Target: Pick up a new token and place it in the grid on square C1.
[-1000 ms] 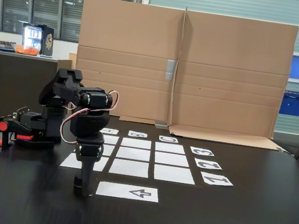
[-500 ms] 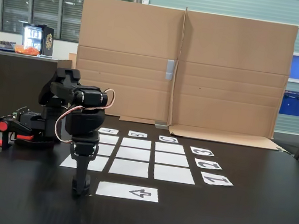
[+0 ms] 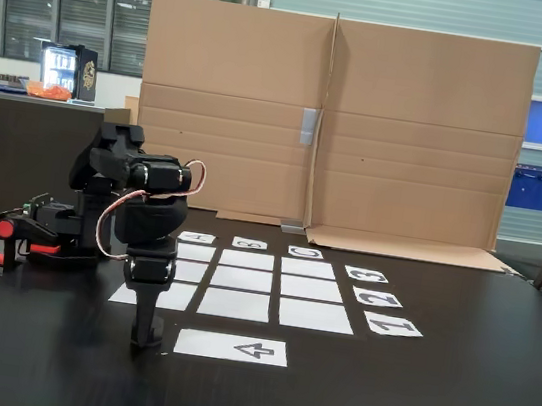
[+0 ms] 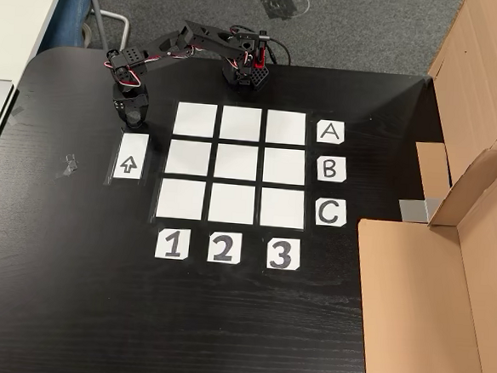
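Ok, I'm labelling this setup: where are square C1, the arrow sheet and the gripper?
square C1 [image 4: 180,199]: other view, centre of the white corner rectangle.
arrow sheet [image 4: 129,155]: other view, white paper just above the printed arrow.
gripper [image 3: 145,339]: fixed view, tips lowered at the table.

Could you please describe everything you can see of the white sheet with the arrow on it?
The arrow sheet is a small white paper rectangle lying flat on the black table, apart from the grid on its row-1 side. It carries one outlined arrow, which in the other view points toward the end effector poised at its short end. In the fixed view the end effector stands just left of it. Whether they touch is unclear.
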`<control>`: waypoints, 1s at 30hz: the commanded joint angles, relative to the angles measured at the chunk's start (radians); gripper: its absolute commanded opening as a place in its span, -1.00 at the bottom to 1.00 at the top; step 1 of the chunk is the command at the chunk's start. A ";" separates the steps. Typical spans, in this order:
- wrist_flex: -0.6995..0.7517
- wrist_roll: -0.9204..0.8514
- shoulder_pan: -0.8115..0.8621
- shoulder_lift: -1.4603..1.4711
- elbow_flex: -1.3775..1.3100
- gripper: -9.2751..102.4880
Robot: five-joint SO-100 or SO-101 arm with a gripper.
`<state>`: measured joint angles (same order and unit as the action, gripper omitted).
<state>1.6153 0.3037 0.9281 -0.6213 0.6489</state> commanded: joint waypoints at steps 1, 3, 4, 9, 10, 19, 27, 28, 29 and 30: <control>-0.020 -0.018 0.008 0.005 0.015 -0.82; -0.020 -0.021 0.008 -0.012 0.014 -0.83; -0.020 -0.021 0.008 -0.023 0.011 -0.83; -0.017 -0.026 0.005 -0.080 0.014 -0.83; -0.014 -0.028 0.003 -0.091 0.015 -0.83; -0.020 -0.051 -0.002 -0.193 0.015 -0.84; -0.021 -0.054 -0.071 -0.278 0.025 -0.84; -0.021 -0.054 -0.083 -0.288 0.029 -0.84; -0.021 -0.054 -0.095 -0.301 0.034 -0.84; -0.021 -0.054 -0.110 -0.313 0.040 -0.84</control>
<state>1.6045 0.2592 0.8560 -0.8452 0.6842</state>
